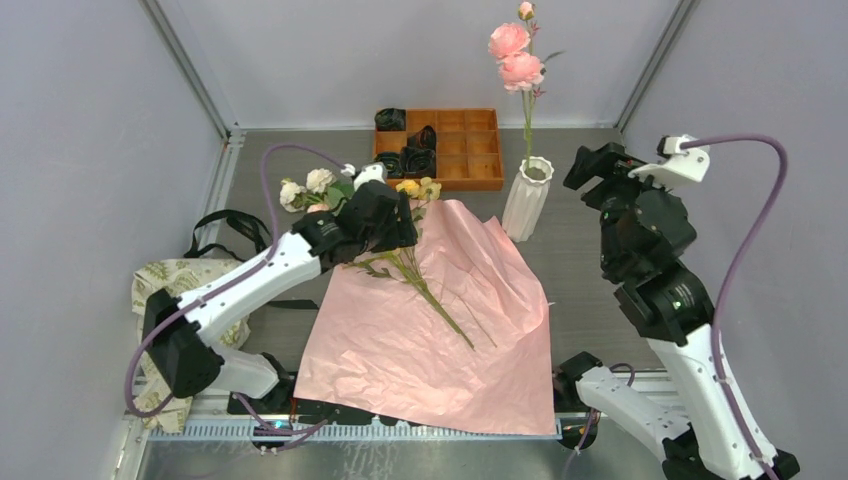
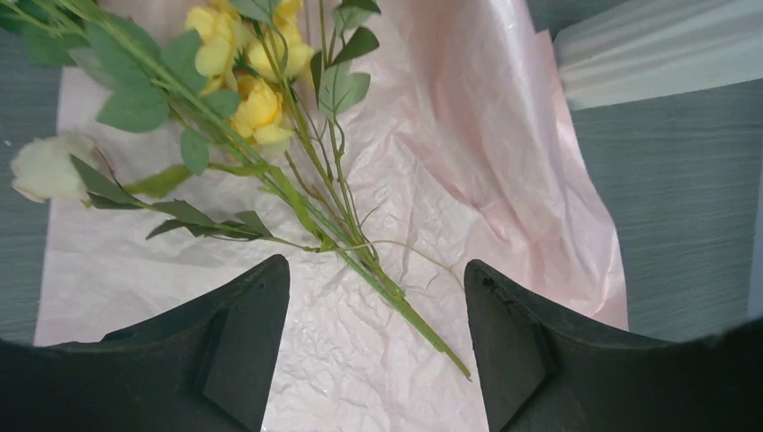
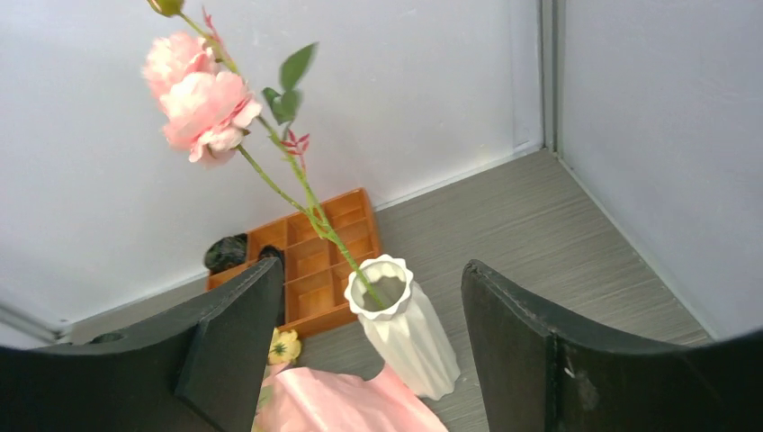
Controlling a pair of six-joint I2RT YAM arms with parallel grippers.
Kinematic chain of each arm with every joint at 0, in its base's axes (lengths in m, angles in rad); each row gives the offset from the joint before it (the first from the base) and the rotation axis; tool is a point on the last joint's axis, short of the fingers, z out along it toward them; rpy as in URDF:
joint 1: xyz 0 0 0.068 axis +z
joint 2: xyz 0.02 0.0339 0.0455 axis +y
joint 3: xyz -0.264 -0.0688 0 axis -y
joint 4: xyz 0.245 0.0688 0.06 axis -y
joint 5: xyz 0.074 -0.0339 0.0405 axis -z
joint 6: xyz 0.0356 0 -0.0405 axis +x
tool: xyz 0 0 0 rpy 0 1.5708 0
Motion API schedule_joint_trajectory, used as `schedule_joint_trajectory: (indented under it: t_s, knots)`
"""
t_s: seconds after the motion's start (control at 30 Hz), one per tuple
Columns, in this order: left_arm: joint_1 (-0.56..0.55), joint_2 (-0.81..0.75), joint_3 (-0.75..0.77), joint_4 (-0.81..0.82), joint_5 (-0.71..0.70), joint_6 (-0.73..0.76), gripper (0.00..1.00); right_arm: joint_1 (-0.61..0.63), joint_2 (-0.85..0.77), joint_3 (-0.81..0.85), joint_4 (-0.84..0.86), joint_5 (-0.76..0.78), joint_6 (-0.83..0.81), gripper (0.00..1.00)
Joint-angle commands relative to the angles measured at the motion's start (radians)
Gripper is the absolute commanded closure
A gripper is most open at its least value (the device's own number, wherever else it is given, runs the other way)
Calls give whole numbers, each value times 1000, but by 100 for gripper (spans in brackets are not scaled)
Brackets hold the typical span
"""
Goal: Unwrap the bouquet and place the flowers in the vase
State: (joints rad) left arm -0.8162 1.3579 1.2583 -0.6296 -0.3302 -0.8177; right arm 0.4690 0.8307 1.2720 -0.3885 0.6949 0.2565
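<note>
Pink blooms [image 1: 510, 40], two, in one white vase [image 1: 527, 200]; one orange tray [image 1: 470, 150]

One vase [image 1: 527, 195], one orange tray [image 1: 440, 184], one pink sheet [image 1: 440, 340], two full pink blooms [image 1: 521, 70].

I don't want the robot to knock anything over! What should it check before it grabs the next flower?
1. The vase stands upright: ok.
2. There is room in its mouth, with only one pink flower stem inside: ok.
3. The left gripper is open, above the yellow flowers: ok.
4. The right gripper is open and empty, near the vase: ok.
5. The yellow flowers lie loose on the pink paper: ok.
6. The stems are not tangled together: cannot tell.
</note>
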Motion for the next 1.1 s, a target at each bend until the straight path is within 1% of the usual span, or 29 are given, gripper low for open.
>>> schedule_joint_trajectory:
  t_s: [0.0,0.17,0.33,0.47,0.53,0.63,0.73,0.8,0.9,0.97,1.07]
  knots:
    - [4,78,-1,55,84,-103,30,-3,-36,47,-98,-106,79,23]
    - [3,172,-8,35,136,-187,40,-3,-68,10,-145,-193,101,23]
    - [3,222,-40,36,132,-244,42,-3,-92,-51,-154,-264,124,23]
    - [3,277,-11,18,128,-245,45,-3,-70,-84,-169,-396,152,27]
    - [3,280,-4,-2,112,-251,48,-3,-39,-94,-181,-464,175,29]
    - [3,205,-47,-4,36,-261,49,-1,7,-123,-169,-564,217,31]
    - [3,60,-92,-44,-105,-260,48,5,61,-139,-160,-651,237,36]
    - [3,-38,-114,-75,-196,-250,47,32,98,-132,-170,-664,229,38]
    - [4,-158,-126,-135,-296,-239,45,116,162,-107,-209,-623,185,40]
    - [4,-215,-121,-197,-364,-237,45,195,215,-89,-237,-594,152,41]
    - [4,-291,-101,-255,-429,-218,45,330,315,-74,-258,-575,113,45]
